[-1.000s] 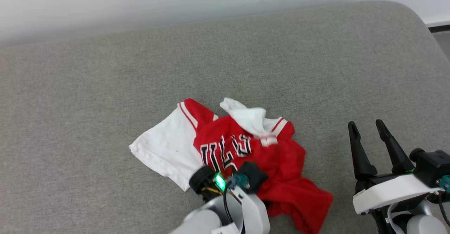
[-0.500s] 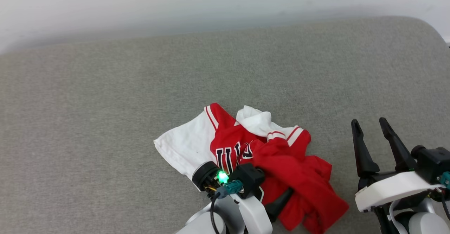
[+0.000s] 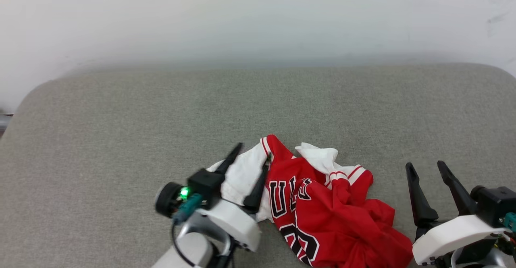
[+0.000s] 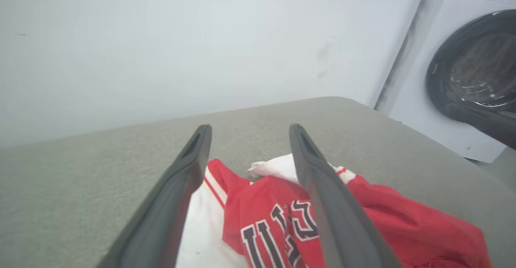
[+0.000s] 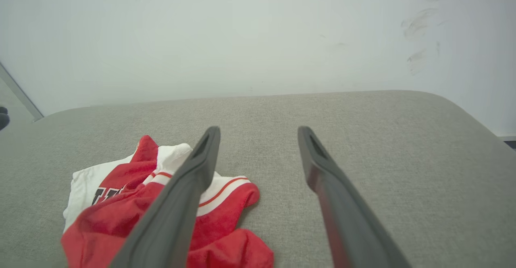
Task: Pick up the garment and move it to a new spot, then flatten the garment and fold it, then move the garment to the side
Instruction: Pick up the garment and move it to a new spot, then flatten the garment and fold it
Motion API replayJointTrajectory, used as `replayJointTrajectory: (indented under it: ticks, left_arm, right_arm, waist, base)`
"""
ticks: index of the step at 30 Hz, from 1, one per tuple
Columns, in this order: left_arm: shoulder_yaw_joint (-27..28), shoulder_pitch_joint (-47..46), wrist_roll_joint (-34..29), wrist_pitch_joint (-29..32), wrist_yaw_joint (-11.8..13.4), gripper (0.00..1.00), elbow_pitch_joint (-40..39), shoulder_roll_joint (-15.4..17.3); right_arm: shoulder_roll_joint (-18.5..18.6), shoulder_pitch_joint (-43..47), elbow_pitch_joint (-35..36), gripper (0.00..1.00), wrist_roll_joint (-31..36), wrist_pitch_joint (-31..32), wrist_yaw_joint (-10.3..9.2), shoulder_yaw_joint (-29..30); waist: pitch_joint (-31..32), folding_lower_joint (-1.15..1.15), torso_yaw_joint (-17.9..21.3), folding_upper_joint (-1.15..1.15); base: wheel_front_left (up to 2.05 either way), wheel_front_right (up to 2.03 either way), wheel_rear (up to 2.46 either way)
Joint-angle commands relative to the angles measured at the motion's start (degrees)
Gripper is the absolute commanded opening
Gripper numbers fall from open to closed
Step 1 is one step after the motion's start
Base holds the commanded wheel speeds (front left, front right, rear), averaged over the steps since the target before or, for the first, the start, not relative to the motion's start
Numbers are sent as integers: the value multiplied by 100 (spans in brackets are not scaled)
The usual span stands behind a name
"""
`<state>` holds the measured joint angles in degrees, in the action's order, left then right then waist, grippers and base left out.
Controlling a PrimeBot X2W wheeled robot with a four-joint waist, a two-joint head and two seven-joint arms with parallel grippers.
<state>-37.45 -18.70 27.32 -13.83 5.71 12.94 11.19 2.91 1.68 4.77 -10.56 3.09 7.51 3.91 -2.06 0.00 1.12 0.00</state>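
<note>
Garment (image 3: 334, 215) crumpled on grey padded desk (image 3: 121, 139), near front edge, between end effectors. Judged soft, light, limp; bunches easily. Left end effector (image 3: 254, 152) spread wide, empty, by white sleeve (image 3: 242, 175). Right end effector (image 3: 425, 165) wide, empty. Best hold: sleeve hem or shoulder seam.

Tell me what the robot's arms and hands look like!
The left hand and right hand each have two long, thin, dark fingers tapering to points. They sit on white curved wrist shells with black blocks. The left wrist has a glowing green light, a teal plug and a thin black cable.
</note>
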Motion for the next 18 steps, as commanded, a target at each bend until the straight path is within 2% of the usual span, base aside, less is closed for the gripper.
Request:
replayJointTrajectory:
  ticks: [1, 6, 10, 14, 18]
  left_arm:
    - [152, 137, 29, -53, 104, 100, -41, 78]
    - [759, 479, 117, -114, 442, 100, -189, 409]
    - [1118, 793, 140, -137, 577, 100, -329, 652]
    - [1361, 1103, 168, -145, 628, 100, -447, 837]
    - [1482, 1286, 221, -148, 622, 100, -526, 874]
  right_arm:
    - [-4, 77, 47, 100, 25, 36, -3, -13]
    - [-3, 230, 133, 100, 26, 143, -3, -31]
    - [-4, 309, 195, 100, 35, 228, -3, -64]
    - [-3, 365, 254, 100, 49, 283, -3, -92]
    - [-3, 395, 305, 100, 101, 327, -3, -108]
  waist:
    - [78, 0, -57, 0]
    - [208, 0, -111, 0]
    - [292, 0, -131, 0]
    - [367, 0, -144, 0]
    - [405, 0, -168, 0]
  base:
    - [0, 0, 0]
    - [0, 0, 0]
    - [0, 0, 0]
    - [0, 0, 0]
    - [0, 0, 0]
